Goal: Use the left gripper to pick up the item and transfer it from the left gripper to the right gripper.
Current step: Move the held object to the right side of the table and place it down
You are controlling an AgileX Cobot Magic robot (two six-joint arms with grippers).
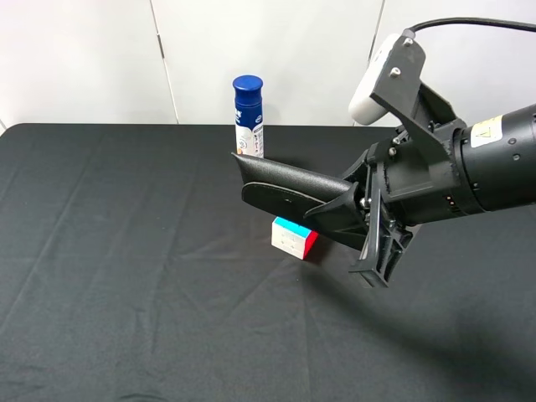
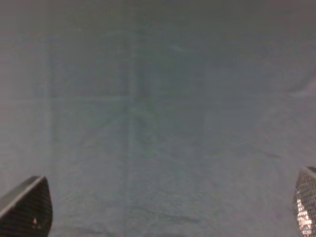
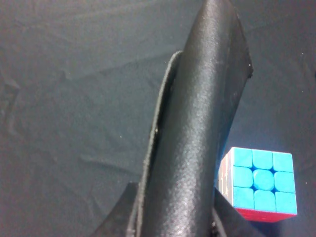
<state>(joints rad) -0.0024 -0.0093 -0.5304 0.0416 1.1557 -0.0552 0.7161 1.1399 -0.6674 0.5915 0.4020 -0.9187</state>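
One item [image 1: 283, 182] in right jaws; bottle [image 1: 248, 121] lettering illegible.

The high exterior camera looks down and across the black cloth [image 1: 126, 276] to the white wall [image 1: 84, 59] along the top of its frame, from middling range; the left wrist camera faces bare cloth, blurred, past the tips of the left gripper [image 2: 165, 210]; the right wrist camera looks along the pouch [image 3: 197, 123], very near, down at the cloth; it shares pouch and puzzle cube [image 3: 259, 185] with the exterior view, both near that frame's centre.
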